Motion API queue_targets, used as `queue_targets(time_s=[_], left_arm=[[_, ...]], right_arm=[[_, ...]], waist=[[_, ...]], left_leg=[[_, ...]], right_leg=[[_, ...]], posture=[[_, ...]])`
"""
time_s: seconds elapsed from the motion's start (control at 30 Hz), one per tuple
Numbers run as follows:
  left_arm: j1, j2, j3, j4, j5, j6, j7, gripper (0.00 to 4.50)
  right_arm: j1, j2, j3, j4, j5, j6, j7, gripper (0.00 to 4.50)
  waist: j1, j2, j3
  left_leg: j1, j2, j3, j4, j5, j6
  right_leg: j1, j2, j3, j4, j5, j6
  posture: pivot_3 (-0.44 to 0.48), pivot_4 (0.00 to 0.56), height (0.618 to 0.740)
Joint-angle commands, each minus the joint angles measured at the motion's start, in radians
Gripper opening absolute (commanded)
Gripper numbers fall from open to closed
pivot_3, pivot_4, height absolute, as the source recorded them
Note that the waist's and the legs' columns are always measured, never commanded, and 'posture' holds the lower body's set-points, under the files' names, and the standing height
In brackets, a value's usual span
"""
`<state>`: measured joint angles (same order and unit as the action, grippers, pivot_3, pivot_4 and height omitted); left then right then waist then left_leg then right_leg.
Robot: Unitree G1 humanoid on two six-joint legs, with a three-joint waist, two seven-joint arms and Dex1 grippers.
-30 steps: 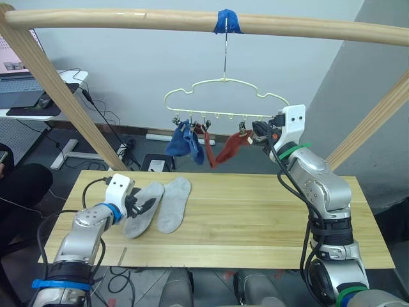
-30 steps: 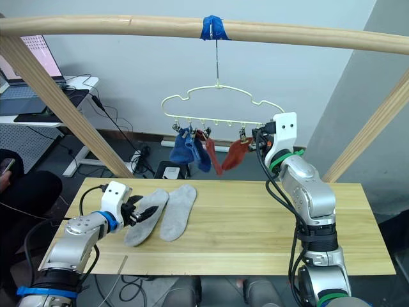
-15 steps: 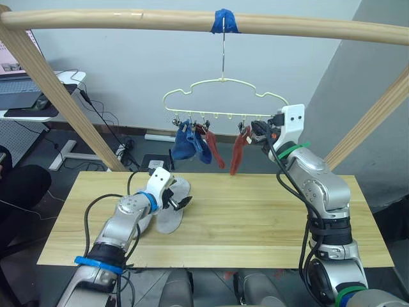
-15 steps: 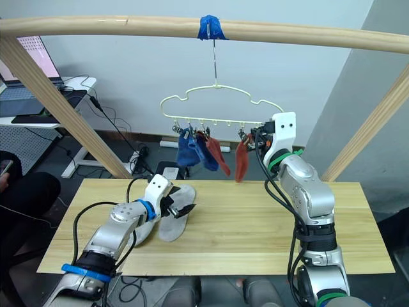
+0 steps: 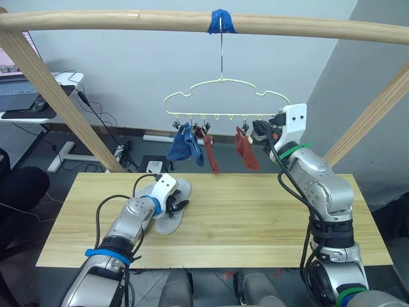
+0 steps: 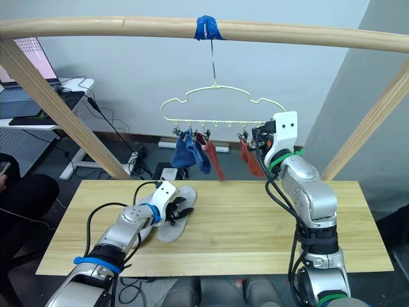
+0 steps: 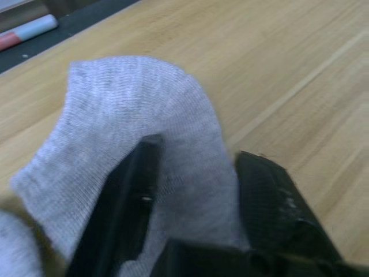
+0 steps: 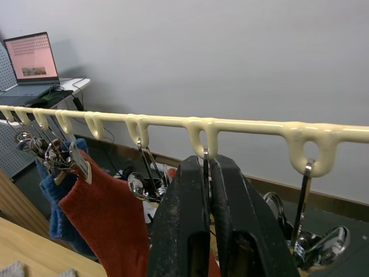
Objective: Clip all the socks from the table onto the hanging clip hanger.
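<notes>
Straddling a grey sock (image 7: 144, 133) on the table (image 5: 268, 224), the left gripper (image 7: 196, 190) stood spread for pickup; the right gripper (image 8: 209, 190), pinched shut on a clip, steadied the clip hanger (image 5: 223, 96).

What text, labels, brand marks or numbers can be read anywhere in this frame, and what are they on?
None can be read.
Laptop screen: a pinkish page with rows of marks, too small to read.
Socks, clip hanger, blue tape on the rail and the table: no print visible.
Left gripper and right gripper: no readable marking.
</notes>
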<state>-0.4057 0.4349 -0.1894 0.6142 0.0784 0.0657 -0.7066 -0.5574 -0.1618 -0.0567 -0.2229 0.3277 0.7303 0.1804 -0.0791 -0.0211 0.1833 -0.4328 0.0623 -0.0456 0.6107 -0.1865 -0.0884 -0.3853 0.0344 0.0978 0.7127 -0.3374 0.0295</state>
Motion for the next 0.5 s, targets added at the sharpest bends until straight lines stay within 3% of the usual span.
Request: queue_targets(time_s=[0.03,0.2,0.33,0.5], left_arm=[[0.027,0.01,0.009,-0.054,-0.019,0.012,-0.032,1.14],[0.069,0.001,0.038,-0.175,-0.085,0.036,-0.083,0.06],[0.112,-0.002,0.048,-0.361,-0.168,0.0,-0.162,0.06],[0.112,-0.07,0.087,-0.587,-0.297,-0.073,-0.169,0.06]], right_arm=[[0.007,-0.006,-0.012,-0.029,0.005,0.004,-0.002,0.0],[0.0,-0.01,-0.01,-0.017,0.01,0.002,0.006,0.0],[-0.016,0.004,-0.038,-0.016,0.043,0.038,-0.002,0.0],[-0.065,0.076,-0.197,-0.034,0.211,0.257,-0.087,0.0]], waist=[[-0.002,0.0,0.0],[-0.003,0.0,0.0],[-0.002,0.0,0.0],[0.0,0.0,0.0]], left_leg=[[0.0,0.0,0.0,0.0,0.0,0.0],[0.0,0.0,0.0,0.0,0.0,0.0],[0.0,0.0,-0.001,0.0,0.0,0.0],[0.0,0.0,-0.001,0.0,0.0,0.0]], right_leg=[[0.0,0.0,0.0,0.0,0.0,0.0],[0.0,0.0,0.0,0.0,0.0,0.0],[0.0,0.0,0.0,0.0,0.0,0.0],[0.001,0.0,-0.001,0.0,0.0,0.0]], posture=[[-0.079,0.152,0.74],[-0.072,0.152,0.74],[-0.066,0.158,0.74],[-0.06,0.163,0.74]])
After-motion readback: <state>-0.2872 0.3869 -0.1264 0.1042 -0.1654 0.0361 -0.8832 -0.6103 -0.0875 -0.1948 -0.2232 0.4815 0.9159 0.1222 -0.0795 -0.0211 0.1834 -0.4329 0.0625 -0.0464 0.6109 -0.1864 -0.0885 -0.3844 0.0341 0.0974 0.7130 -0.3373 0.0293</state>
